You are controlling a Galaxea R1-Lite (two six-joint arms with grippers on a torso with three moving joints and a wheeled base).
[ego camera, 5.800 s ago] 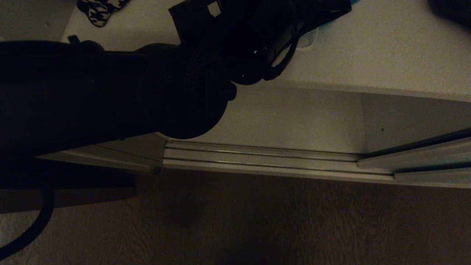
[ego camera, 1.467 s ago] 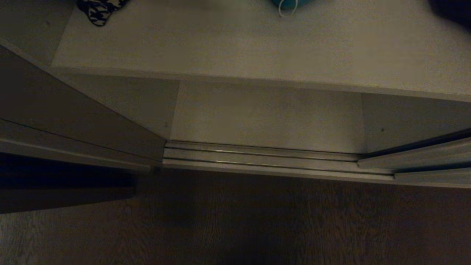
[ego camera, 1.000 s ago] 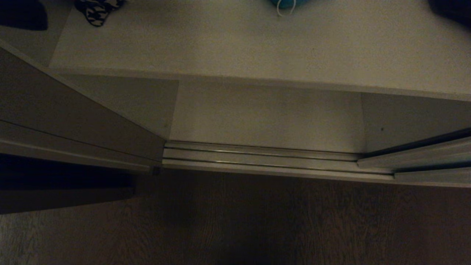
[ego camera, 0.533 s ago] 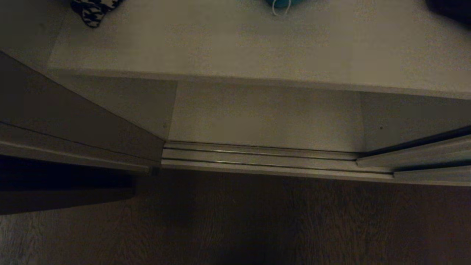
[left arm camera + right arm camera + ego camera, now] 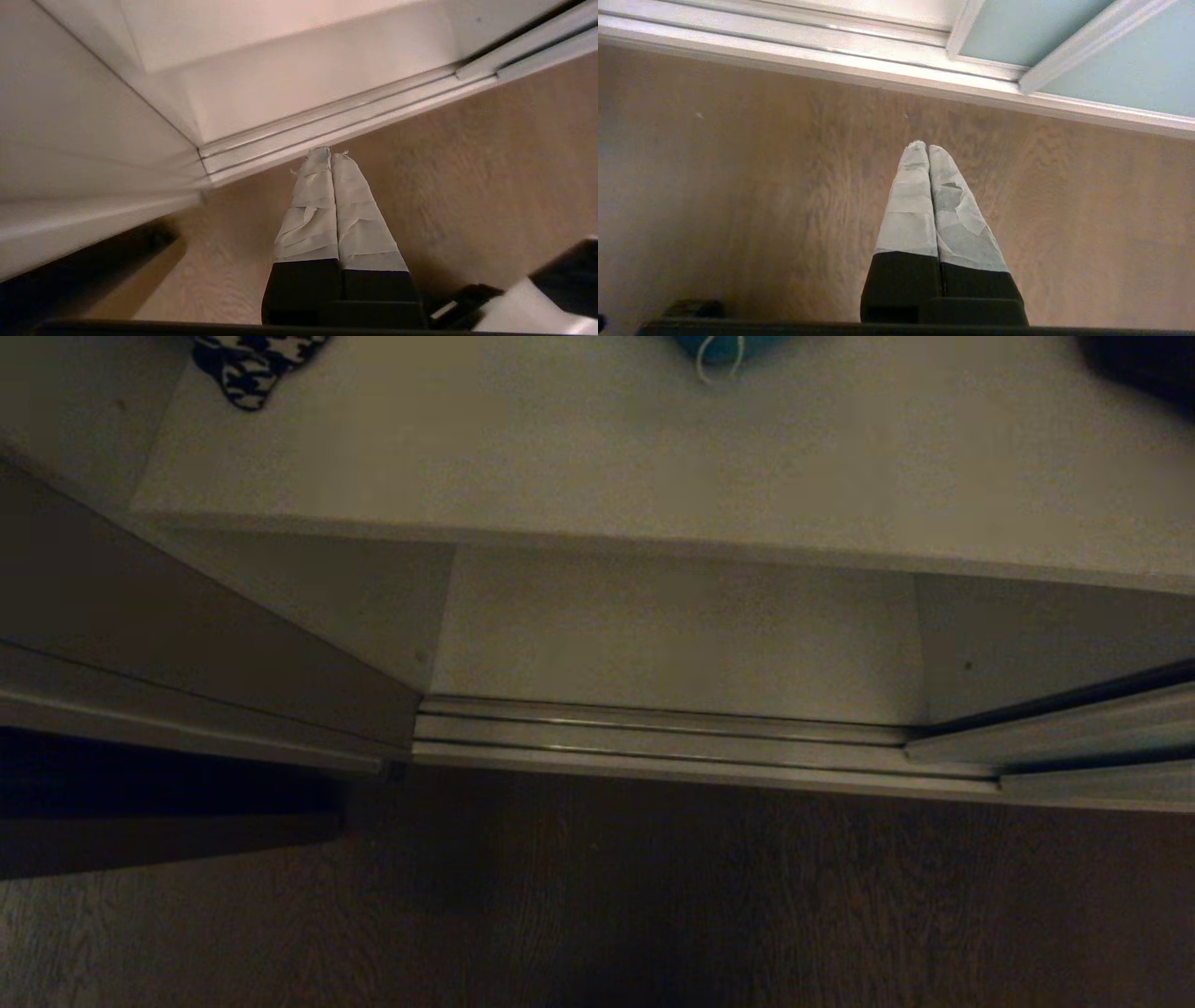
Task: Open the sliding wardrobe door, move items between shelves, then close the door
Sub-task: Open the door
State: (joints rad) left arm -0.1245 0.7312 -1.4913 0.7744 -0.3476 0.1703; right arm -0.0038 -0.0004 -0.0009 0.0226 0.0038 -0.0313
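Dim wardrobe, floor track (image 5: 653, 733) bare across the opening: sliding wardrobe door (image 5: 1125, 70) parked right of it, unclosed. Teal toy (image 5: 733, 345) on upper shelf (image 5: 597, 448) beyond. Left gripper (image 5: 331, 156), right gripper (image 5: 923, 148): fingers pressed together, empty.

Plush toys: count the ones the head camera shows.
1. A teal toy lies at the far edge of the upper shelf, cut off by the frame. Another may sit out of view.

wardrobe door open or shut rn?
Open. The sliding wardrobe door sits off to the right, leaving the floor track and lower shelf exposed.
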